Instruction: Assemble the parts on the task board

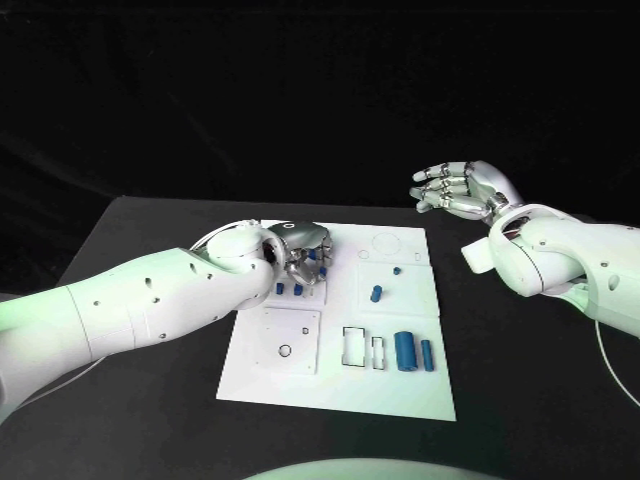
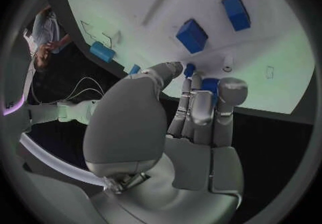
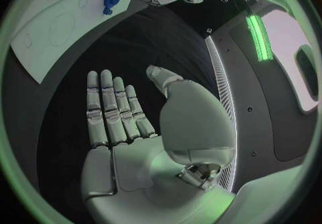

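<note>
Blue part [image 2: 209, 85] sits between your left hand [image 1: 300, 255] fingers [image 2: 227, 100], not yet gripped, over far left area of white task board [image 1: 407, 395]. More blue parts [image 1: 407, 353] lie near board's front edge. Your right hand [image 1: 462, 190] hovers above black bench [image 1: 536, 400], fingers spread, holding nothing.

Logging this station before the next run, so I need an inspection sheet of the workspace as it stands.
Surface: black table, bare around the board.
Job's things: white task board mid-table; blue parts lie near its front edge, another blue part at its middle.
Clutter: nothing seen.
Hands: left hand down on the board's far left corner, fingers part open at a small blue part; right hand raised off the board, fingers apart, holding nothing.
Cables: a thin white cable hangs by the right arm.
Surroundings: dark backdrop.
</note>
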Motion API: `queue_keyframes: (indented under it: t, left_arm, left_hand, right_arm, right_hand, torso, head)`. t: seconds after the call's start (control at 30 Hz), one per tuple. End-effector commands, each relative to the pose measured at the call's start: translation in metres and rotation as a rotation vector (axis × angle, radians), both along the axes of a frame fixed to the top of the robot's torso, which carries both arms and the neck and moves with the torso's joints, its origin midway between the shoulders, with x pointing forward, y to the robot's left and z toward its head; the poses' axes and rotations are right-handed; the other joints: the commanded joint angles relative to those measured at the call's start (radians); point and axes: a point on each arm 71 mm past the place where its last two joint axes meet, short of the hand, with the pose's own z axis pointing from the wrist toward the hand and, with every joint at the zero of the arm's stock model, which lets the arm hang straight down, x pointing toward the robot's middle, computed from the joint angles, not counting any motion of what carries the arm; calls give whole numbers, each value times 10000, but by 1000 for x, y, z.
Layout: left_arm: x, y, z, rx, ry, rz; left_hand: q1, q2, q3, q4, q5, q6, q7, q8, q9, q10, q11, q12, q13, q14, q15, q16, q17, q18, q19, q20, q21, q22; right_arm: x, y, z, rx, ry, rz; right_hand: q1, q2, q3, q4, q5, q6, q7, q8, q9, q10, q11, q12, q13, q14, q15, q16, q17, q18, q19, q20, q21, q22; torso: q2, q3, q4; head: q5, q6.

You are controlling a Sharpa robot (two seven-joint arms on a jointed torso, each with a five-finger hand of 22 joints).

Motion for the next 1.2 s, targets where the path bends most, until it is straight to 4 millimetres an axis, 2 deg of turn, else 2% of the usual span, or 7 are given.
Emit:
queue_keyframes:
  t: [0.03,0.3,0.6,0.83,1.2]
  left_arm:
    - [0,-3,-2,330,126,13]
    - [1,-5,-4,389,155,92]
    - [2,-5,-6,456,195,177]
    - [3,-4,-7,600,207,264]
    - [3,-5,-5,330,28,148]
  left_hand:
    - [23,135,82,-32,-43,114,-1,-72,-20,129,-18,-68,-24,99,-11,49,6,-85,72,-7,87,60]
    - [62,203,149,-62,-51,152,3,-113,-47,191,-27,-104,-55,133,-19,55,-7,-114,144,-23,204,234]
    - [273,562,428,-285,-102,658,-59,-73,-56,806,-159,45,-23,225,-126,91,-10,-140,222,-102,369,426]
    - [411,685,643,-500,-92,820,-76,-132,-90,907,-173,29,-17,237,-153,86,-62,-149,223,-141,414,465]
    - [389,719,970,-731,-98,923,-6,-309,-168,979,-95,-157,-70,257,-97,119,-59,-164,210,-106,484,531]
  right_arm:
    - [-1,2,0,-12,-49,230]
    - [-1,3,0,-11,-50,243]
    - [-1,3,0,-10,-53,250]
    - [-1,3,0,-10,-56,247]
    - [-1,3,0,-5,-79,252]
  right_hand:
    - [-1,55,-51,-4,62,-73,881,63,-9,-48,2,49,-8,-36,39,-62,-9,98,22,42,-52,-8]
    - [-1,55,-51,-4,62,-73,881,63,-9,-48,2,49,-8,-36,39,-62,-9,98,22,42,-52,-8]
    - [-1,55,-51,-4,62,-73,881,63,-9,-48,2,49,-8,-36,39,-62,-9,98,22,42,-52,-8]
    - [-1,55,-51,-4,62,-73,881,63,-9,-48,2,49,-8,-36,39,-62,-9,98,22,42,-52,-8]
    - [11,75,-51,-4,71,-70,878,72,-12,-47,0,62,-21,-29,37,-63,-14,99,29,42,-57,-19]
  torso:
    - [6,-7,-16]
    - [-11,2,-3]
    - [-14,3,-4]
    - [-16,2,-2]
    - [-21,2,-5]
  head:
    - [14,-16]
    - [-11,-42]
    - [-8,-45]
    - [-12,-47]
    - [-17,-30]
